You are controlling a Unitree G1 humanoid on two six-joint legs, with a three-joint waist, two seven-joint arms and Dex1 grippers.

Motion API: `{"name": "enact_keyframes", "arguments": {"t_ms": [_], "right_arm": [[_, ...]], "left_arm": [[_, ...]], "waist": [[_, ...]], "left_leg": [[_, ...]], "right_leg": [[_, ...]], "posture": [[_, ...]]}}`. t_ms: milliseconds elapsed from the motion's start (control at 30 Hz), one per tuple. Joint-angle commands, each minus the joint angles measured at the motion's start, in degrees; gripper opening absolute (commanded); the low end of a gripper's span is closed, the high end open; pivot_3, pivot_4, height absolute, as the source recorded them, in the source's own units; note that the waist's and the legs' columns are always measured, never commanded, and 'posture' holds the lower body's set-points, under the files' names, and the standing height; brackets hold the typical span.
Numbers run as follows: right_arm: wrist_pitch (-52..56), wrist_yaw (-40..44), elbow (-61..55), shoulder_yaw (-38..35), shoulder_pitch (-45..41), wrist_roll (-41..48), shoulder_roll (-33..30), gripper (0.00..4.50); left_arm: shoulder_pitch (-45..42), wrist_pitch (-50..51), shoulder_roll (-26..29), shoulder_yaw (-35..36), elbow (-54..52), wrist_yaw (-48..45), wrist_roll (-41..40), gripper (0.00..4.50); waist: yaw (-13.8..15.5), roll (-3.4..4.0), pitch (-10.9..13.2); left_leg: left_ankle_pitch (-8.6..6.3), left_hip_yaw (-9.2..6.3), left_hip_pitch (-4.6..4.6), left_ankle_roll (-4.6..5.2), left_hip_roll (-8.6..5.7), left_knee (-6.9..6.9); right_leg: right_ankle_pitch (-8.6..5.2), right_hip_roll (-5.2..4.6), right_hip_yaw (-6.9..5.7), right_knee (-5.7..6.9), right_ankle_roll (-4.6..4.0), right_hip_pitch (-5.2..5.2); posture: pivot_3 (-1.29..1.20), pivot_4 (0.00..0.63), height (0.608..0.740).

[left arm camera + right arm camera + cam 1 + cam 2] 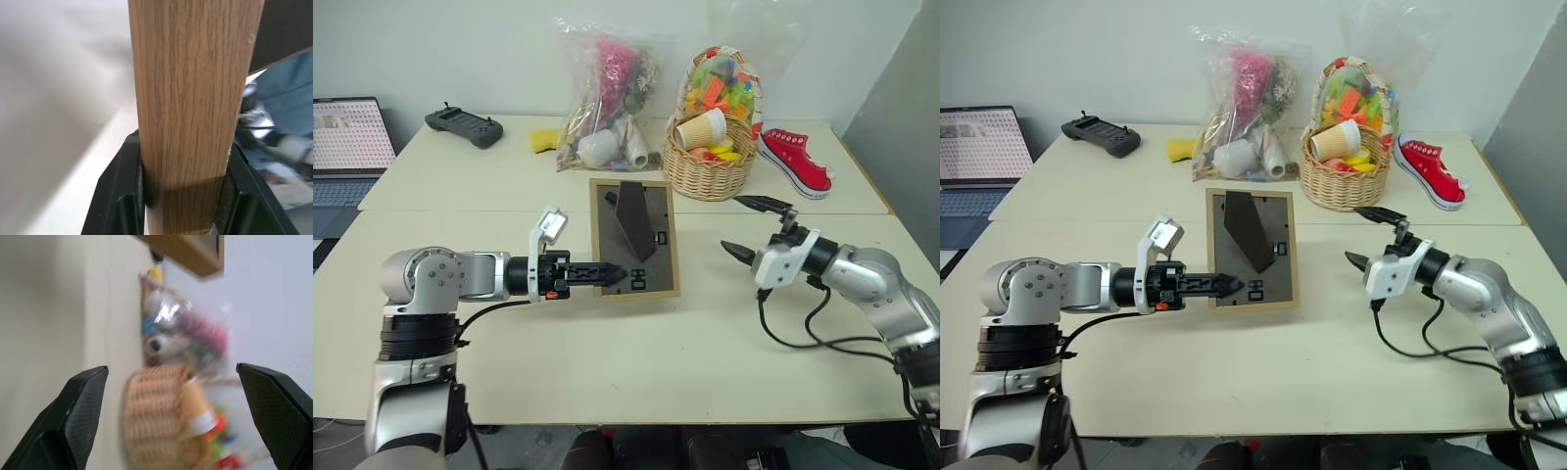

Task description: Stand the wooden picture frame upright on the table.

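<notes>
The wooden picture frame point(669, 245) is at the middle of the table point(607, 382), its dark back panel facing me and its stand leg point(633, 217) folded out. My left gripper point(609, 273) is shut on the frame's near left edge. In the left wrist view the light-wood edge point(186, 98) sits clamped between the two black fingers point(117, 196). I cannot tell whether the frame's far edge rests on the table. My right gripper point(734, 225) hovers open to the right of the frame, holding nothing. The right wrist view shows a frame corner point(190, 252).
A wicker basket point(710, 168) of toys with a paper cup stands just behind the frame. A red shoe point(796, 160) lies to its right and a clear plastic bag point(607, 98) to its left. A black controller point(463, 125) and a laptop point(347, 147) are at far left.
</notes>
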Motion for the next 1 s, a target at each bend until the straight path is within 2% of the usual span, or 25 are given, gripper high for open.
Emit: {"name": "enact_keyframes", "arguments": {"t_ms": [33,167,300,333,667,700,800,833,867,933,1000], "right_arm": [[-9.08,-13.37,6.3,2.6,-6.44,-11.32,3.08,4.45],[-11.74,-19.95,10.42,6.21,-11.29,-18.2,6.13,4.45],[-14.89,-22.57,10.77,7.08,-13.09,-18.1,6.88,4.45],[-16.31,-22.03,10.89,7.45,-13.36,-16.87,6.84,4.08],[-20.7,-23.93,8.72,6.0,-13.76,-16.88,6.66,1.83],[-21.18,-23.87,8.58,5.92,-13.79,-16.6,6.58,1.65],[-21.88,-23.47,9.31,6.06,-13.88,-16.22,6.29,1.58],[-22.19,-23.42,9.48,6.12,-13.84,-16.18,6.13,1.58],[-22.51,-23.21,9.59,6.2,-13.76,-15.83,6.02,1.57],[-22.98,-22.68,9.75,6.2,-13.7,-15.2,5.8,1.35],[-23.23,-22.39,10.67,5.97,-13.53,-14.77,5.51,1.33]], "left_arm": [[-0.61,0.74,2.06,-1.43,0.63,3.19,-9.9,1.28],[-0.4,0.74,2.98,-3.72,2.49,8.24,-19.1,1.28],[1.29,0.74,3.41,-3.83,1.9,13.26,-24.42,1.28],[1.89,0.74,3.58,-3.7,1.27,14.31,-25.58,1.28],[6.28,-1.55,3.61,-3.14,-2.21,21.8,-33.69,1.28],[6.74,-1.96,3.74,-3.37,-2.82,22.09,-34.12,1.28],[7.52,-4.68,2.93,-3.08,-3.08,23.79,-32.89,1.28],[7.67,-5.45,2.84,-2.78,-3.16,23.85,-32.45,1.98],[7.76,-5.83,3.21,-2.39,-2.83,23.76,-32.47,2.04],[7.73,-6.29,4.36,-1.68,-1.63,23.74,-33.27,2.52],[7.57,-7.19,5.35,-0.41,0.3,24.14,-33.59,2.88]], "waist": [[-0.3,-0.02,0.01],[-0.39,-0.04,0.03],[-0.41,-0.07,0.04],[-0.41,-0.07,0.05],[-0.56,-0.09,0.06],[-0.61,-0.09,0.06],[-0.64,-0.09,0.06],[-0.64,-0.1,0.06],[-0.64,-0.09,0.06],[-0.69,-0.09,0.06],[-0.75,-0.09,0.06]], "left_leg": [[0.03,-0.05,0.04,-0.05,0.03,-0.02],[0.14,-0.22,0.1,-0.21,0.03,-0.03],[0.17,-0.26,0.1,-0.23,-0.01,0.02],[0.17,-0.26,0.09,-0.23,-0.01,0.02],[0.17,-0.29,0.1,-0.21,-0.02,0.2],[0.17,-0.29,0.09,-0.21,-0.03,0.21],[0.17,-0.31,0.1,-0.21,-0.03,0.24],[0.16,-0.32,0.09,-0.2,-0.04,0.26],[0.16,-0.32,0.09,-0.2,-0.04,0.28],[0.16,-0.3,0.1,-0.2,-0.04,0.3],[0.16,-0.31,0.1,-0.2,-0.03,0.3]], "right_leg": [[0.0,-0.02,-0.01,0.05,-0.01,0.03],[-0.01,-0.04,-0.08,0.34,-0.05,0.0],[-0.01,-0.08,-0.1,0.39,-0.05,0.01],[-0.01,-0.1,-0.1,0.39,-0.05,0.02],[-0.01,-0.12,-0.12,0.6,-0.05,0.03],[-0.01,-0.11,-0.12,0.6,-0.05,0.03],[-0.02,-0.11,-0.13,0.64,-0.06,0.03],[-0.02,-0.11,-0.14,0.66,-0.06,0.03],[-0.02,-0.1,-0.14,0.66,-0.06,0.04],[-0.02,-0.1,-0.13,0.67,-0.06,0.04],[-0.03,-0.09,-0.13,0.68,-0.07,0.04]], "posture": [[0.0,0.15,0.74],[0.0,0.15,0.74],[0.0,0.15,0.74],[0.0,0.15,0.74],[0.0,0.15,0.74],[0.0,0.15,0.74],[0.0,0.15,0.74],[0.0,0.15,0.74],[0.0,0.15,0.74],[0.0,0.15,0.74],[0.0,0.15,0.74]]}}
